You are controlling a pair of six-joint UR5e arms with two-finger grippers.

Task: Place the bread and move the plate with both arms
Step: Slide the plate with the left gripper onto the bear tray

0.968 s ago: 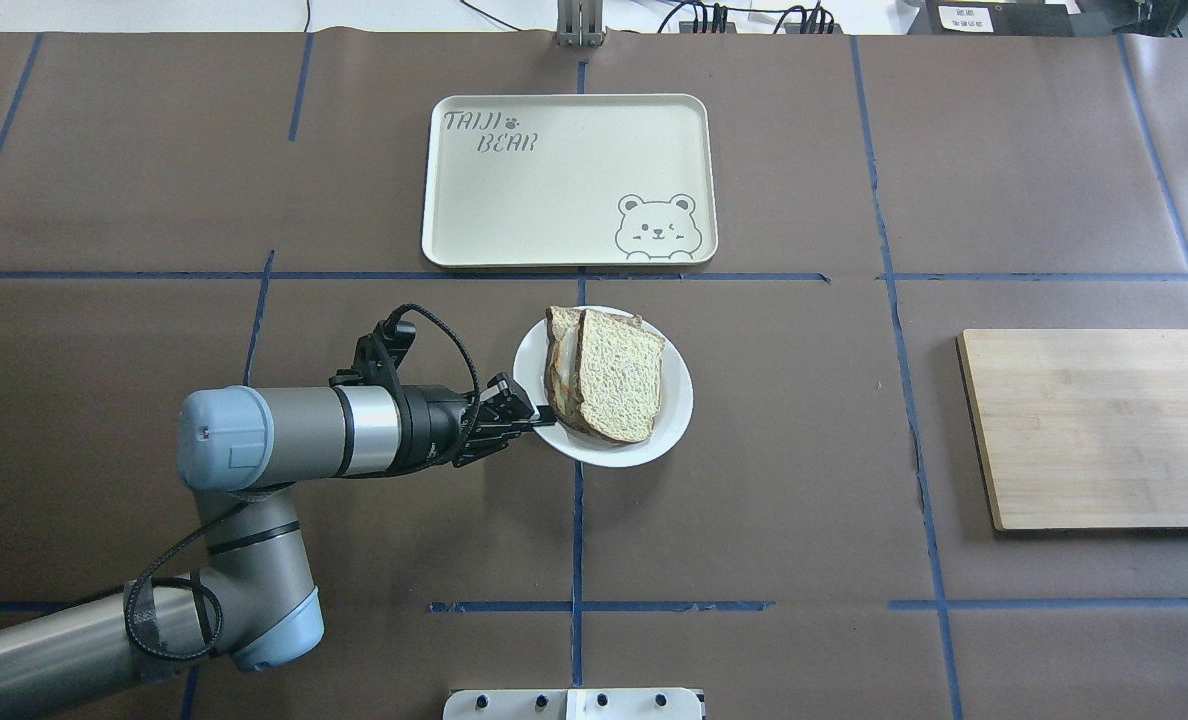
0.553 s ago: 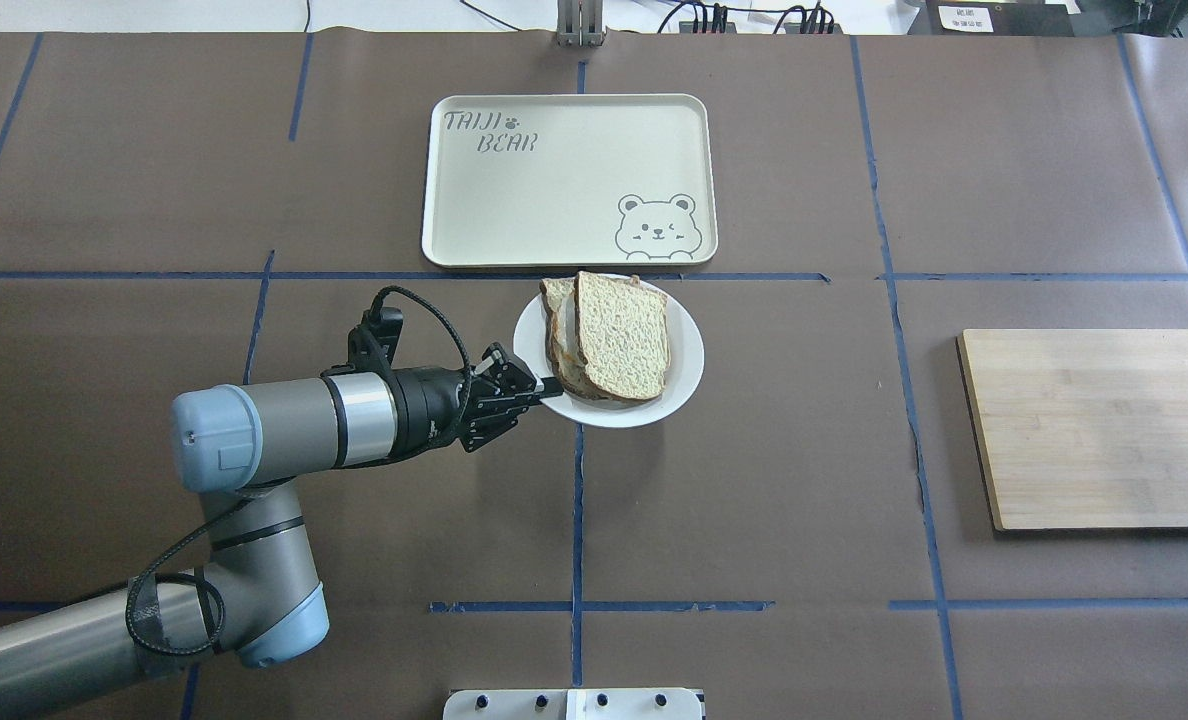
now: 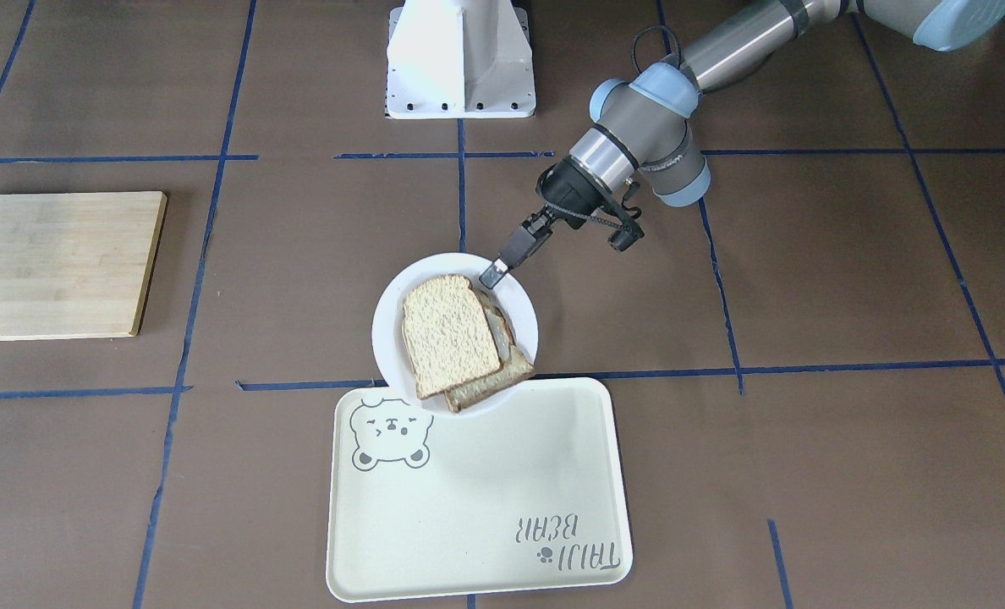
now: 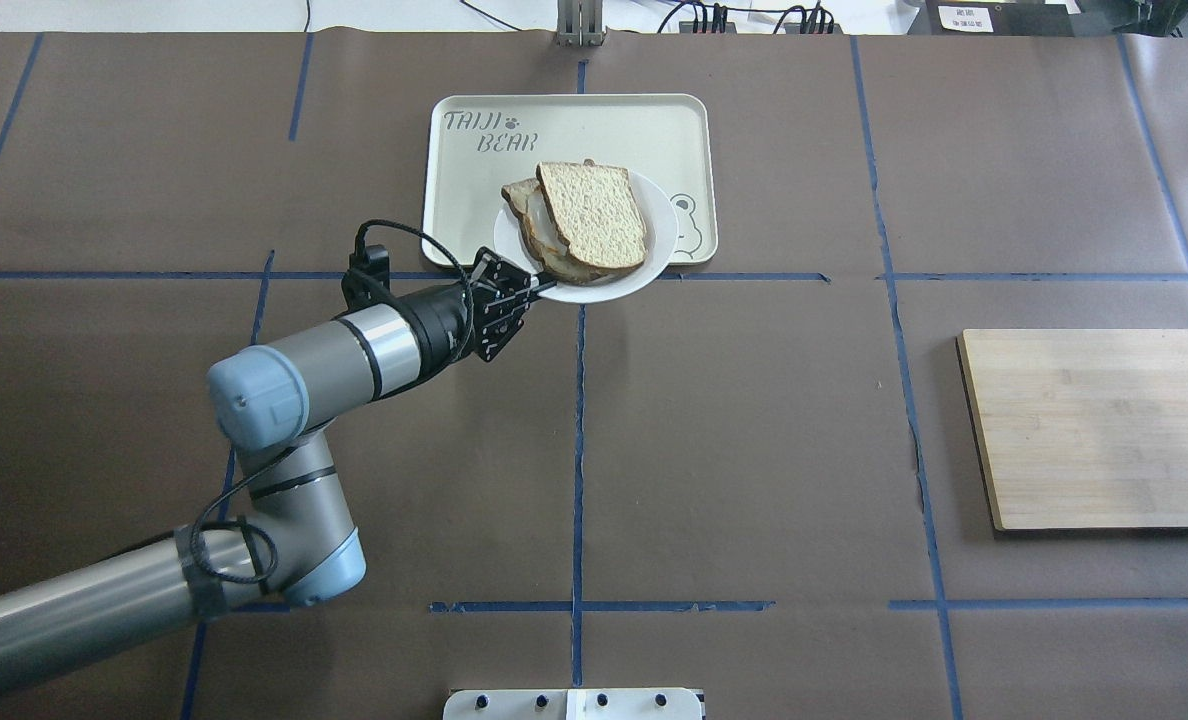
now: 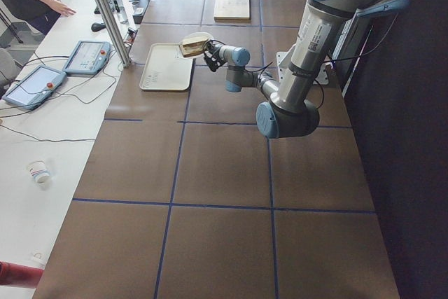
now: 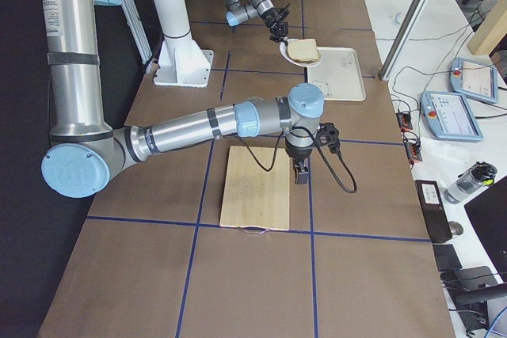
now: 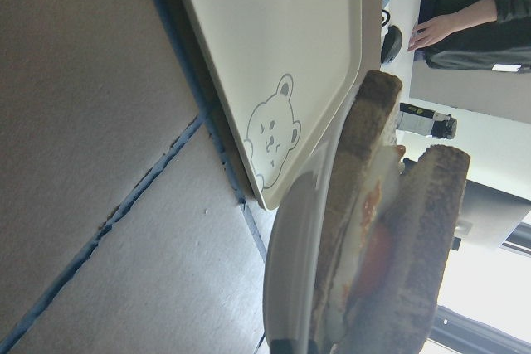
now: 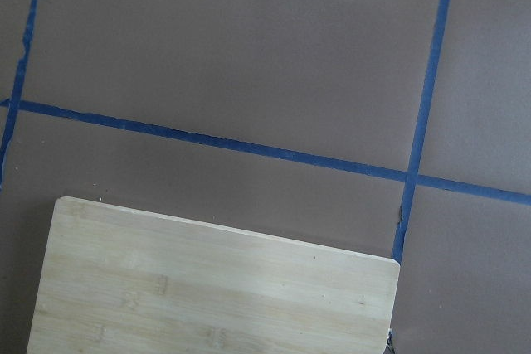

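My right gripper (image 6: 301,176) hangs pointing down over the board (image 6: 257,187), above the board's edge farthest from my base. Only the side camera shows it, and from there I cannot tell whether its fingers are apart or together. The board lies flat on the table (image 4: 754,450) beneath it, with nothing on it.

Farther out, my left gripper (image 4: 544,287) reaches forward nearly level, its fingers pinched on the near rim of the plate (image 4: 662,228). The plate sticks out from the fingertips, away from my base, and is held clear of the table. The bread (image 4: 594,215) lies on top, just beyond the fingertips, with its domed end pointing back toward me. It rests on the egg toast (image 4: 524,205), which peeks out along the side toward my left. My wrist camera shows egg white and a little yolk sandwiched between the two slices.

Beyond and below the gripper is the tray (image 4: 574,130), flat on the table. The plate's far part hangs over the tray's near edge, by the bear drawing.
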